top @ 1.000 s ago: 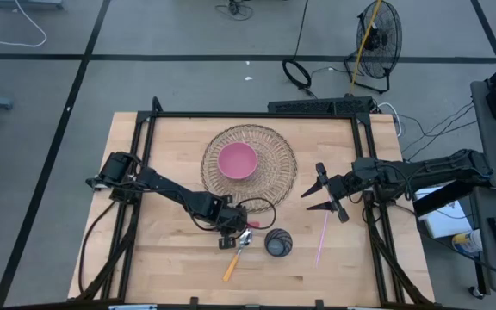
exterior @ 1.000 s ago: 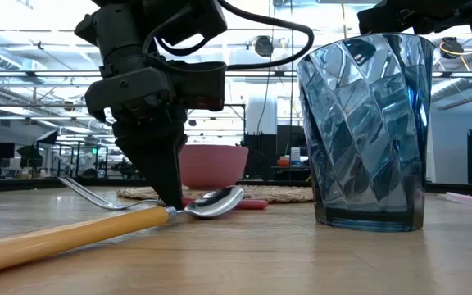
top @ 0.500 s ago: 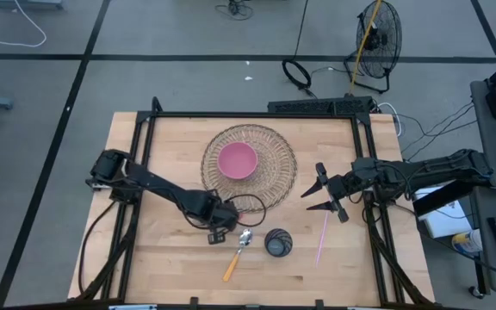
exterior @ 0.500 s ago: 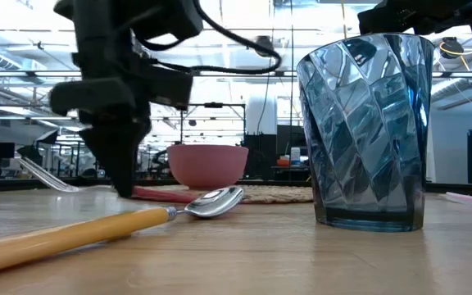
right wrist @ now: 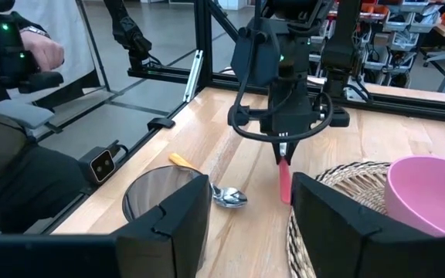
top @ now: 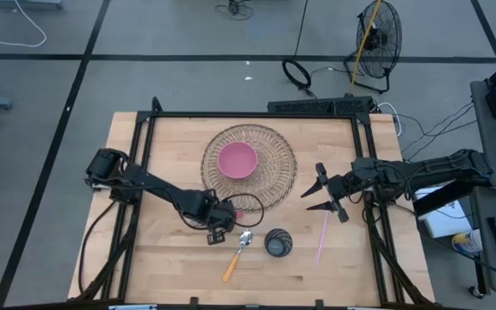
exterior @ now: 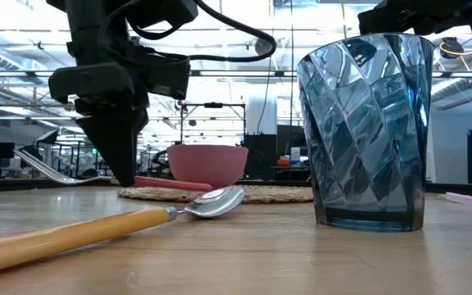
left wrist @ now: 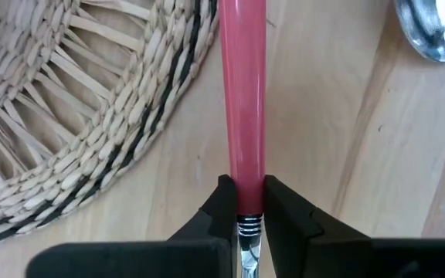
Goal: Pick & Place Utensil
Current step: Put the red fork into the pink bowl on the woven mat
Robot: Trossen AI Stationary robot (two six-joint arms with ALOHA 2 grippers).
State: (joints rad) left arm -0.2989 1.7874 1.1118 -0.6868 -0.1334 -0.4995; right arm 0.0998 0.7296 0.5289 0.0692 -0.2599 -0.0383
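Left gripper: the left gripper [left wrist: 242, 202] is clamped on a pink-handled fork [left wrist: 242, 100] where the handle meets the metal neck, holding it clear of the table [top: 162, 250] just off the near edge of the woven mat [top: 269, 176].
Fork's lie: in the low view the fork [exterior: 166, 183] runs close to level, its pink handle reaching toward the mat [exterior: 220, 193] and bowl and its metal tines stretching out the other way; the wrist view shows the handle running straight out from the fingers [left wrist: 221, 207], beside the mat's rim [left wrist: 91, 116].
Nearby: a spoon [top: 237, 252] with a yellow-orange handle lies flat on the table just beside the left gripper [top: 218, 232], its shiny bowl end toward the mat; a dark faceted glass tumbler [top: 277, 242] stands upright next to it, and a thin pink straw-like stick [top: 322, 237] lies further to the right.
Mat and bowl: the round mat is pale wicker with darker bands; a smooth pink bowl [top: 238, 160] sits at its centre.
Right arm: the right gripper [top: 327, 196] waits with its fingers partly open above the table's right side, near the stick.
Surface: light wooden boards in a black frame.
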